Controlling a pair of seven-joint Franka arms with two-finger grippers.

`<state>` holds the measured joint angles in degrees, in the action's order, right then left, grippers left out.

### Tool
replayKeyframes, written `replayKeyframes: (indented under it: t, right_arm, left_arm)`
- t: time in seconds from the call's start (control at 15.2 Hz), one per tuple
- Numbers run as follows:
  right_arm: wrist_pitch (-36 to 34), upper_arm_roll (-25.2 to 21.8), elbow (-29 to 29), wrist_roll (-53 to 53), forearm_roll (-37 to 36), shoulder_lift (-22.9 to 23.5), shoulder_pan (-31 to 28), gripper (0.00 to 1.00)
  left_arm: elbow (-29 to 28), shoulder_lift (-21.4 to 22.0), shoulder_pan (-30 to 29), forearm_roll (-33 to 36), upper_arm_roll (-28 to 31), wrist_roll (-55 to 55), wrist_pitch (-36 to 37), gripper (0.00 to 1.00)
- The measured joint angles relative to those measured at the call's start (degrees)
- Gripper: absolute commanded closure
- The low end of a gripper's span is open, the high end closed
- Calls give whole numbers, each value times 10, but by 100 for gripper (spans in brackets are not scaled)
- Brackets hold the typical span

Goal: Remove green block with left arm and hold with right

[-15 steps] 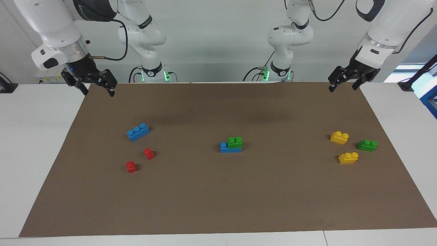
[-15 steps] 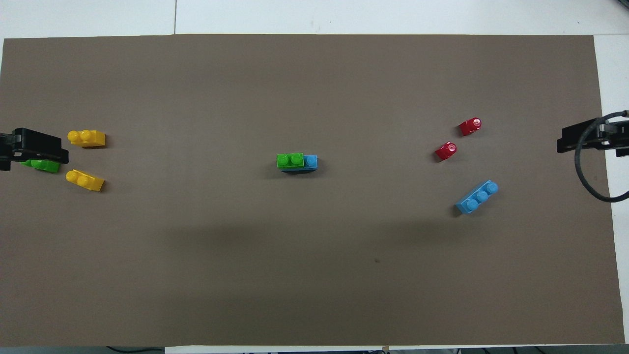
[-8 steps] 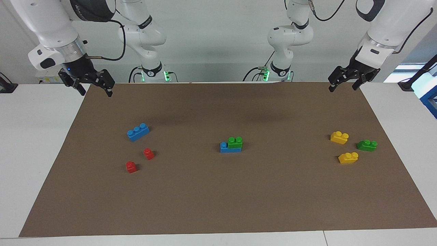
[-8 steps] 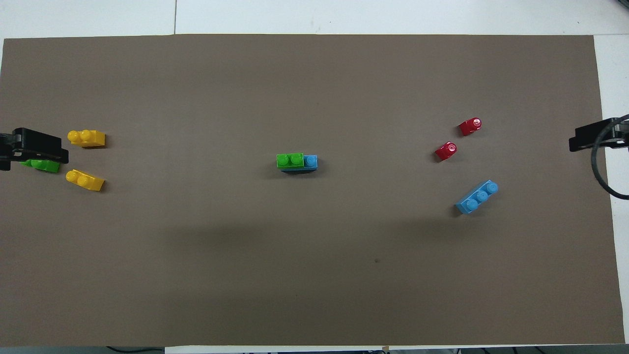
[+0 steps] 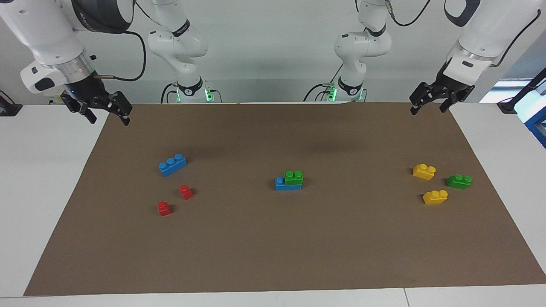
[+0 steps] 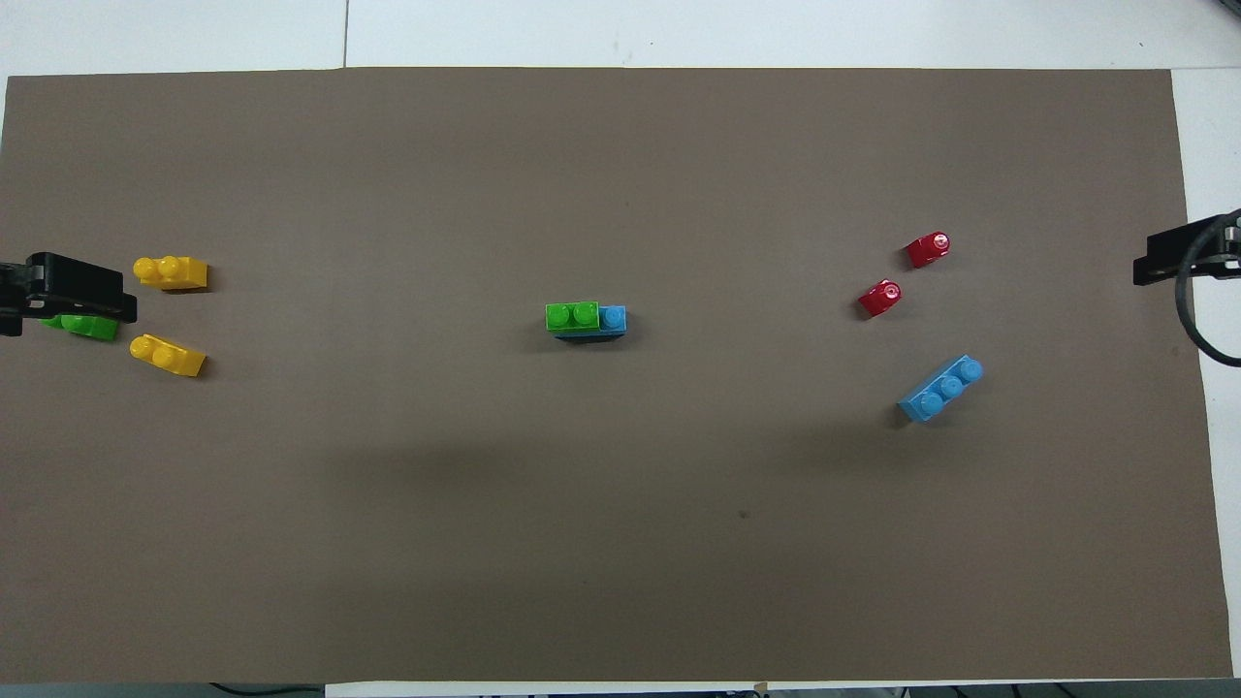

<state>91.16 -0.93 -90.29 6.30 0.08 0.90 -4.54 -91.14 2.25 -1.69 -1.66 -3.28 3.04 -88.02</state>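
Note:
The green block (image 5: 294, 177) (image 6: 572, 316), bright and two-studded, is pressed onto one end of a blue brick (image 5: 281, 184) (image 6: 613, 319) in the middle of the brown mat. One blue stud stays uncovered beside it. My left gripper (image 5: 428, 110) hangs open and empty over the mat's edge at the left arm's end, well away from the stack. My right gripper (image 5: 108, 120) is open and empty too, raised over the mat's edge at the right arm's end.
A darker green brick (image 5: 458, 181) and two yellow bricks (image 5: 424, 171) (image 5: 435, 196) lie toward the left arm's end. A loose blue three-stud brick (image 5: 172, 164) and two small red bricks (image 5: 185, 191) (image 5: 164, 208) lie toward the right arm's end.
The right gripper has drifted outward toward its own end of the table. The left gripper and all bricks have stayed put.

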Motion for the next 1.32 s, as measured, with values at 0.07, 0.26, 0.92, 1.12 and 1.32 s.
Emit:
replayKeyframes:
  t: [0.07, 0.26, 0.92, 1.12, 1.32]
  right_arm:
    - [1, 3, 0, 48, 1, 4, 1, 0]
    - [5, 5, 0, 216, 35, 21, 9, 0]
    - [15, 1, 1, 506, 286, 77, 6, 0]
    - [16, 0, 1, 527, 379, 104, 0, 0]
    - [35, 0, 1, 543, 435, 129, -3, 0]
  left_arm:
    - [0, 0, 0, 0, 0, 0, 0, 0]
    - [0, 0, 1, 0, -2, 0, 0, 0]
    - [-28, 9, 3, 0, -4, 0, 3, 0]
    - [-62, 24, 14, -5, -5, 9, 3, 0]
    - [-98, 43, 18, -24, -6, 37, 2, 0]
